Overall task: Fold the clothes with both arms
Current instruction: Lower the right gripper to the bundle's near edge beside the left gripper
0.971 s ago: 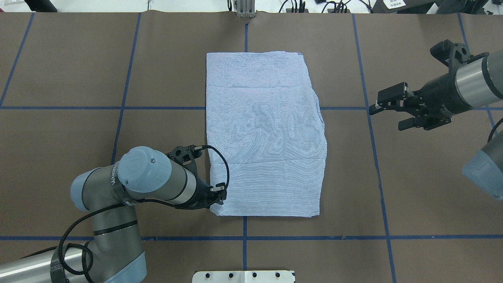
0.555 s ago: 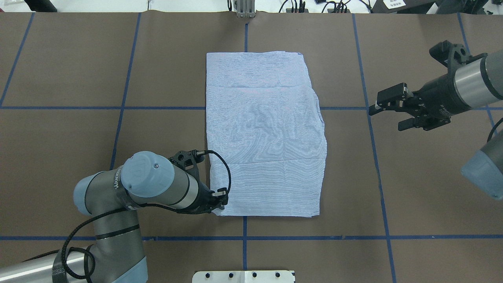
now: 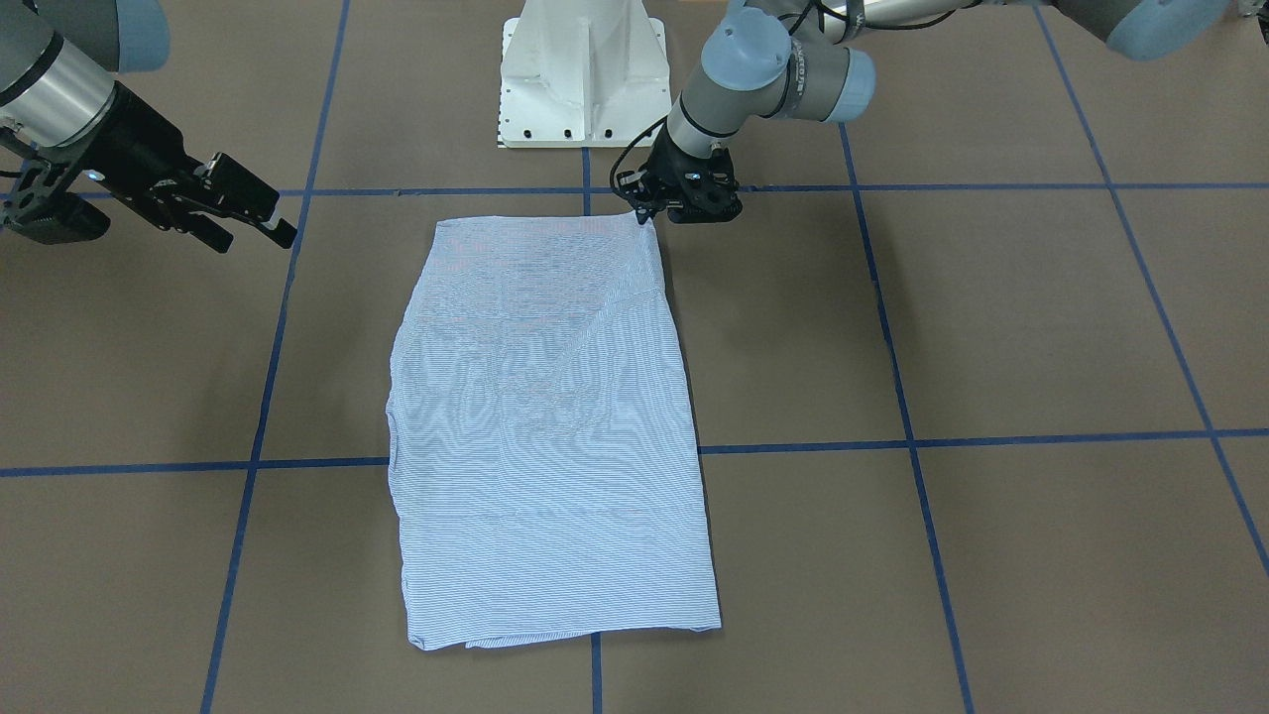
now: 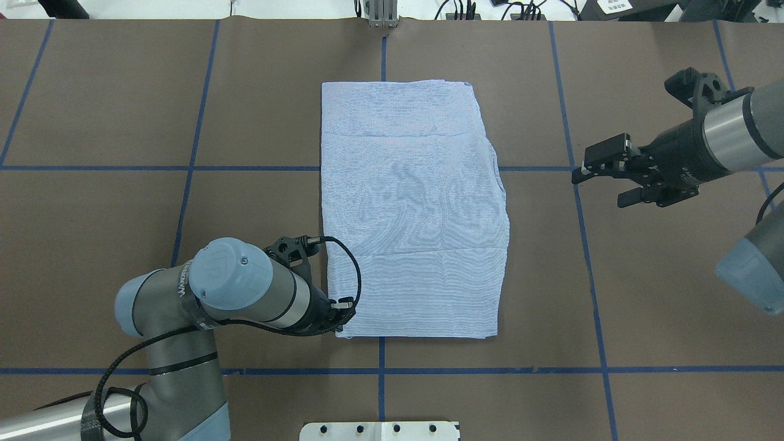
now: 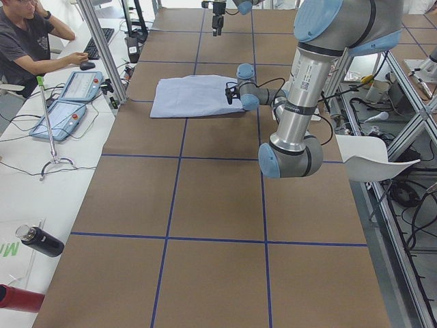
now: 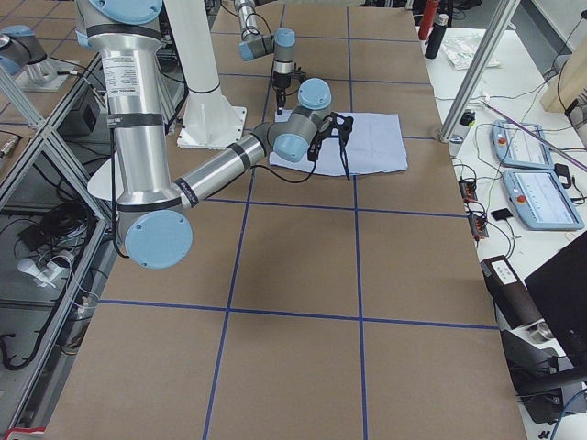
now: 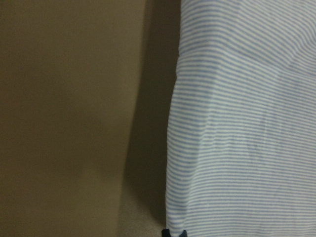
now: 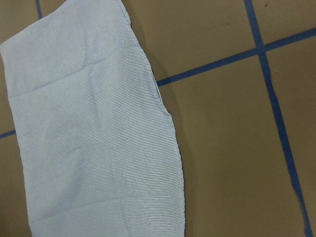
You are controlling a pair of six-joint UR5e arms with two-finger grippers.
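Observation:
The light blue striped shirt (image 4: 410,208) lies folded into a tall rectangle in the middle of the brown table, also seen in the front view (image 3: 545,416) and the right wrist view (image 8: 89,138). My left gripper (image 4: 342,321) points down at the shirt's near left corner (image 3: 644,213). In the left wrist view its fingertips (image 7: 173,233) are together on the cloth's edge (image 7: 170,148), which casts a shadow on the table. My right gripper (image 4: 598,188) hovers open to the right of the shirt, apart from it, with nothing between its fingers (image 3: 256,242).
Blue tape lines (image 4: 380,370) divide the table into squares. The white pedestal base (image 3: 580,69) stands at the near edge in front of the shirt. A metal fixture (image 4: 383,15) sits at the far edge. A seated person (image 5: 27,41) and teach pendants (image 5: 68,102) are beyond it.
My left gripper has slid along the shirt's left edge toward the near corner and lowered there. The right gripper barely moved and stays open. The shirt barely moved.

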